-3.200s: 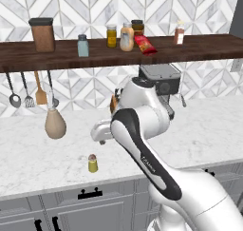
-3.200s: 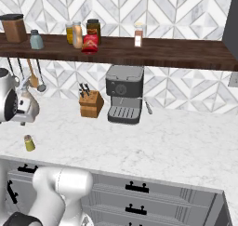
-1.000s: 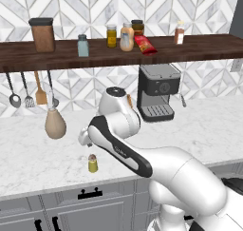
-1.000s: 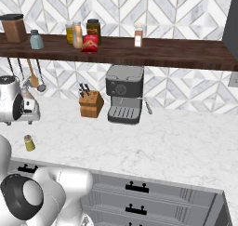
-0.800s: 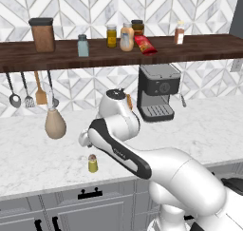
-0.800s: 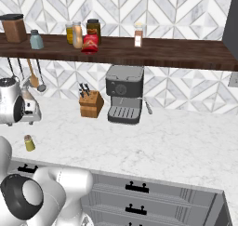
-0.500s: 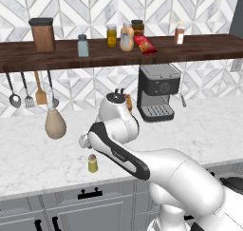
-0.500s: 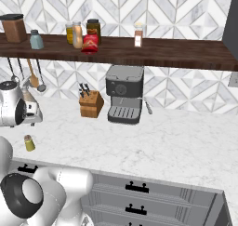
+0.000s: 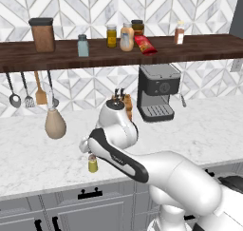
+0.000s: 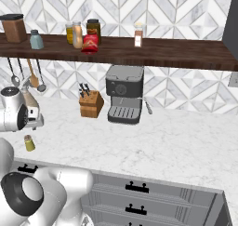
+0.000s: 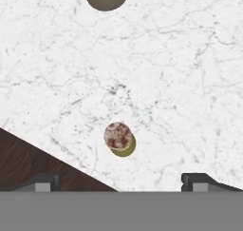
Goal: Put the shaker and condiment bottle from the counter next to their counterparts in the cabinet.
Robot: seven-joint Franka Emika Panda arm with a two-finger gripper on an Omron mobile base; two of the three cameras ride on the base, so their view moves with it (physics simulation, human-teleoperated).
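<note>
On the white marble bench [image 9: 38,163], the pincer [image 11: 121,181] has swung directly above the small yellow-green, brown-capped shaker [image 11: 119,139], fingers apart, ready to descend

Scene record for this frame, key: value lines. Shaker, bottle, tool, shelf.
shaker: upright on the counter near its front edge, untouched
tool: above the shaker, open, fingers either side, apart from it
red packet: already on the shelf, beside the cream-orange bottle
blue-grey shaker: on the shelf, left part
</note>
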